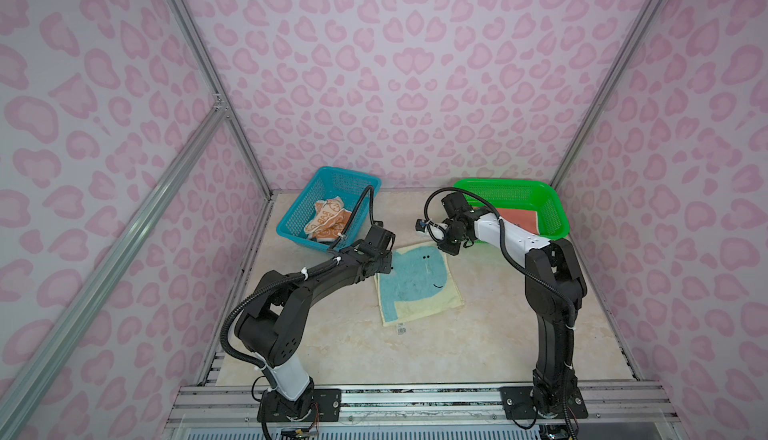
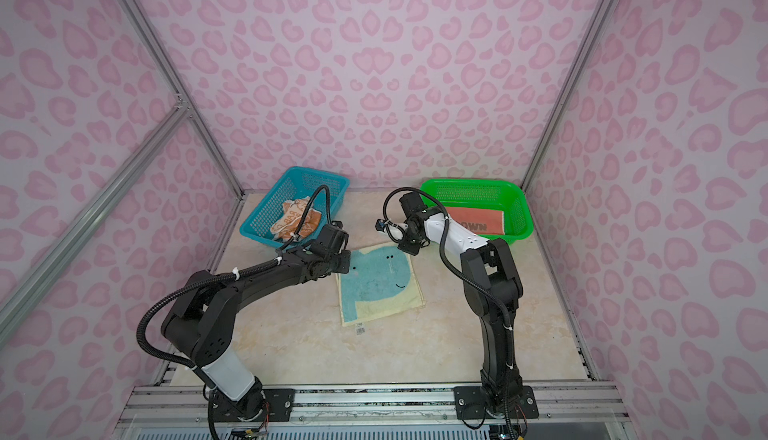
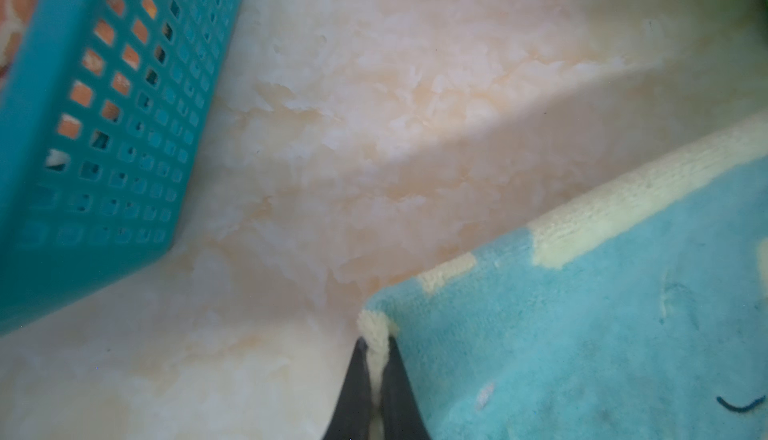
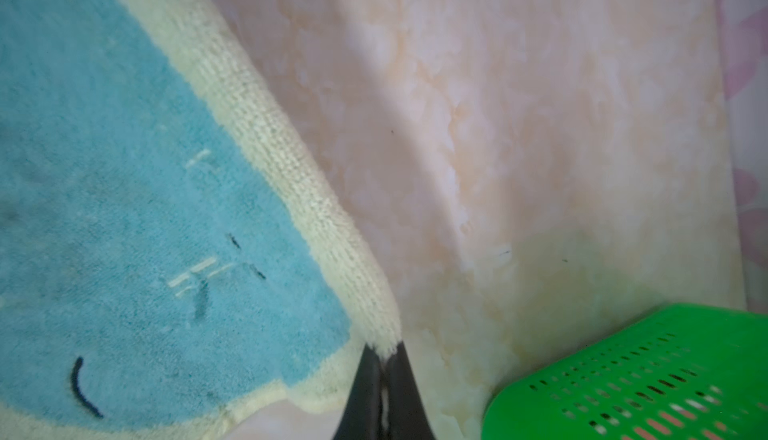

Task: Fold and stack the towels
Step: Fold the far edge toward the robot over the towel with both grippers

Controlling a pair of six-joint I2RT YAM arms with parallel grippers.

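The light-blue-and-cream whale towel [image 1: 415, 288] [image 2: 380, 288] lies spread flat mid-table in both top views. My left gripper [image 3: 376, 344] is shut on its far left corner, with cream pile pinched between the dark fingers. My right gripper [image 4: 384, 350] is shut on the far right corner's cream hem. In a top view, both wrists [image 1: 380, 257] [image 1: 449, 247] hang over those far corners. A coral "BROWN" towel [image 1: 519, 220] [image 2: 482, 222] lies folded in the green basket. A crumpled orange-and-cream lettered towel [image 1: 328, 220] [image 2: 297, 222] sits in the blue basket.
The blue mesh basket [image 1: 345, 171] [image 2: 316, 172] [image 3: 104, 147] stands at the back left. At the back right is the green mesh basket [image 1: 507, 182] [image 2: 469, 182] [image 4: 644, 375]. Pink patterned walls close in three sides. Bare marbled tabletop [image 1: 478, 342] lies in front of the whale towel.
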